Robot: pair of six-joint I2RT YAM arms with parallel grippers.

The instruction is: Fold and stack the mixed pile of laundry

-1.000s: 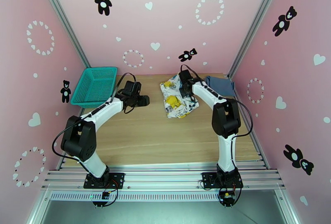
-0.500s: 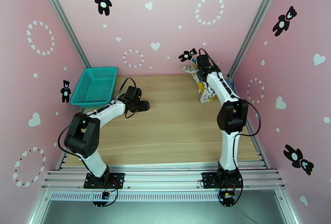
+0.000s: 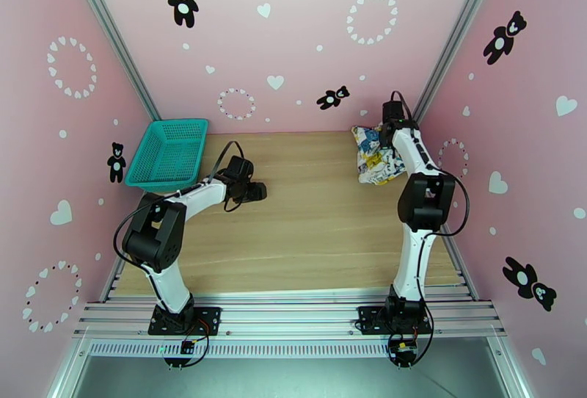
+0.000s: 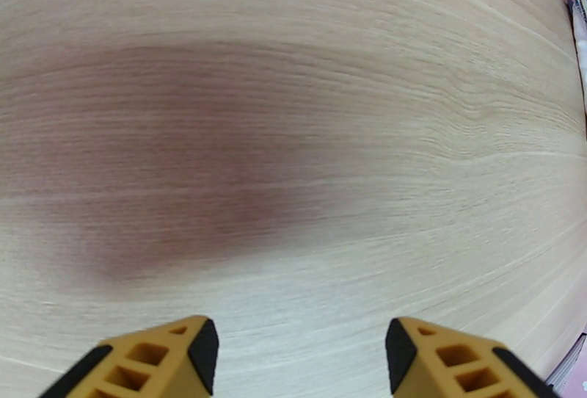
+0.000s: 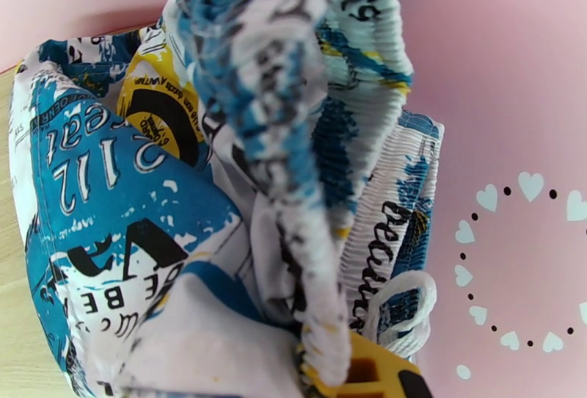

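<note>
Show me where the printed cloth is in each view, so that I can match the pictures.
Top view: the printed cloth lies at the far right of the table, next to the pink wall.
Left wrist view: a thin sliver at the right edge is probably this cloth.
Right wrist view: it is bunched across the left and middle.
Shared landmark: the wooden table.

Ctr & near half of table [image 3: 308,238]: bare wood, wide room to pass. Far-left corner blocked by teal basket [image 3: 167,153]; far-right corner by printed cloth [image 3: 373,158] & right arm [image 3: 423,197]. Over left-mid table hangs left gripper [image 3: 257,192], jaws apart. 3 sides shut in by pink walls [image 3: 330,25].
</note>
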